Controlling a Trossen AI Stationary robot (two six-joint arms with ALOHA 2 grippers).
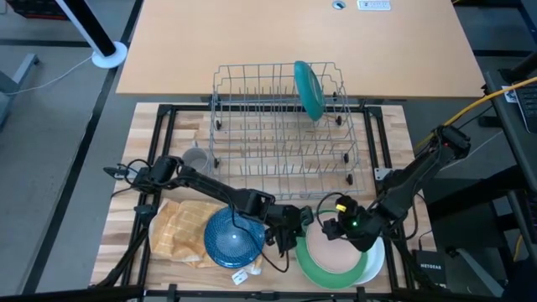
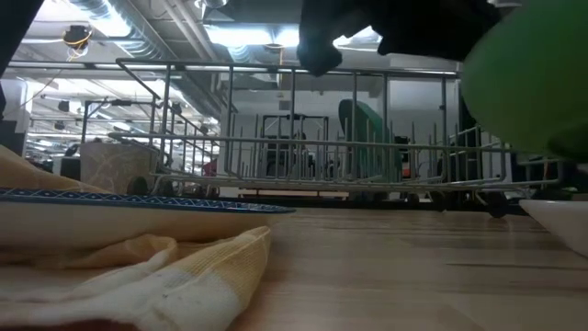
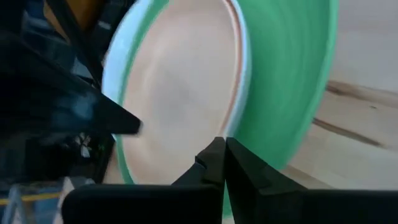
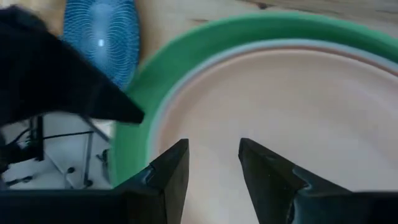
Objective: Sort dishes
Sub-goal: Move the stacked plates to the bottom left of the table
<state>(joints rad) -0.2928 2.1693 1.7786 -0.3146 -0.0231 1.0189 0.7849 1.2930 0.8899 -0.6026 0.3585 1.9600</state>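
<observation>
Dishes are stacked at the near edge of the table: a peach plate [image 1: 334,250] nested on a green plate [image 1: 323,270], with a white plate [image 1: 377,261] showing under them on the right. Both claws crowd this stack. The right gripper [image 4: 213,163] hovers just above the peach plate's face, its fingers spread with a clear gap between them and nothing in it. The left gripper [image 3: 222,160] is at the stack's left rim with its fingers shut on the green plate's edge, holding the plate up off the table.

To the left of the left claw, a blue plate [image 1: 231,237] rests partly on the yellow checked cloth [image 1: 183,226]. Beyond both claws, toward the far side, stands the wire rack [image 1: 281,126], with a teal plate [image 1: 309,89] already upright in one of its slots. A small grey mug [image 1: 195,158] stands by the rack's left corner.

The step in hand looks like moving the green plate, with the peach plate on it, off the white plate. To do it well, the left claw would best keep the green rim steady and raised, while the right claw drops one finger under that edge and the other over it, closing only once the rim is well between them. The two claws are very near each other, so slow moves and a firm pinch should keep the plate from sliding back or dragging the white one along.
</observation>
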